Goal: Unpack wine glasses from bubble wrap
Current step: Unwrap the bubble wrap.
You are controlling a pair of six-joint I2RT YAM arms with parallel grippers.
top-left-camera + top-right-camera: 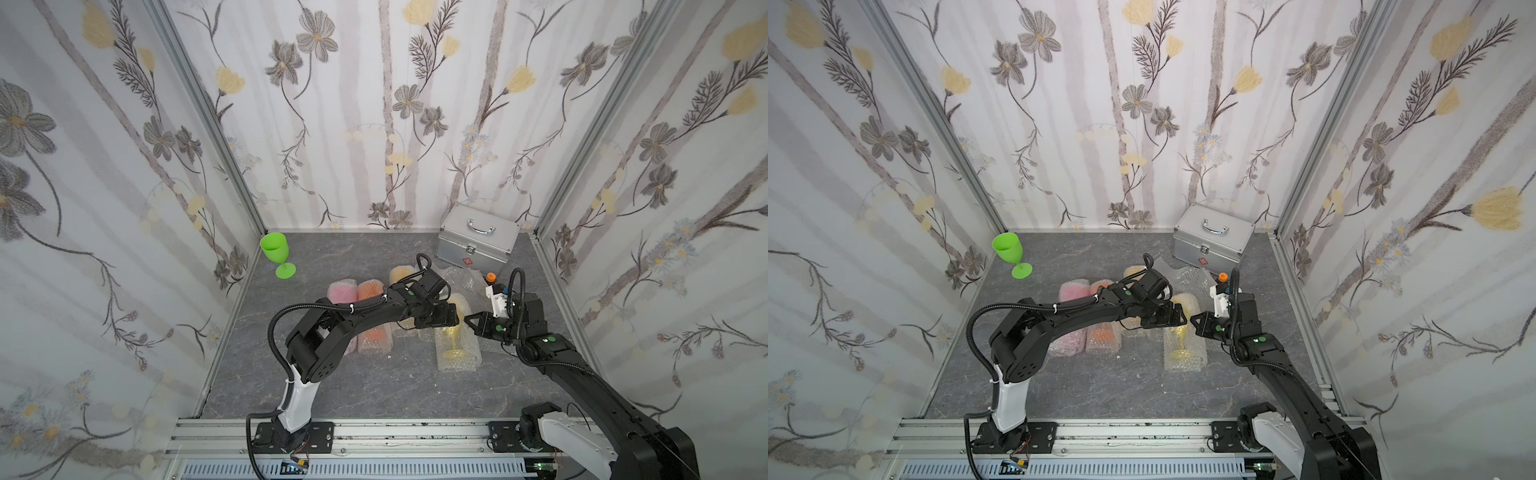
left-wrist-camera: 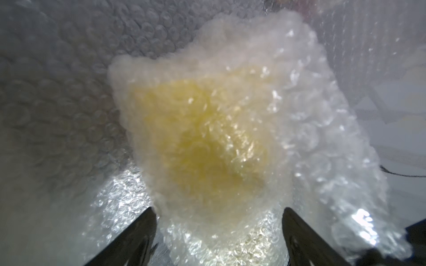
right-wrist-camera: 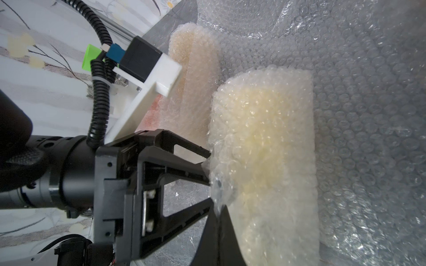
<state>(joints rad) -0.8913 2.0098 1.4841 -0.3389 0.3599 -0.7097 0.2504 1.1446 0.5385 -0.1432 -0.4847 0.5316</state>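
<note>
A yellow wine glass (image 1: 453,343) lies on the floor inside a roll of bubble wrap (image 1: 462,365), stem and foot showing through. My left gripper (image 2: 219,230) is open, its fingers (image 2: 143,232) on either side of the wrapped bowl (image 2: 207,129). My right gripper (image 3: 216,214) is shut, pinching the edge of that wrap (image 3: 265,142) from the opposite side. In both top views the grippers meet at the roll's middle (image 1: 1183,332). Pink (image 1: 343,291), orange (image 1: 371,291) and amber-yellow (image 1: 402,272) rolls lie behind the left arm. A green wine glass (image 1: 276,251) stands bare at the back left.
A silver case (image 1: 478,241) stands at the back right. A small bottle with an orange cap (image 1: 491,277) stands beside the right wrist. A loose flat sheet of bubble wrap (image 1: 461,282) lies in front of the case. Patterned walls close three sides.
</note>
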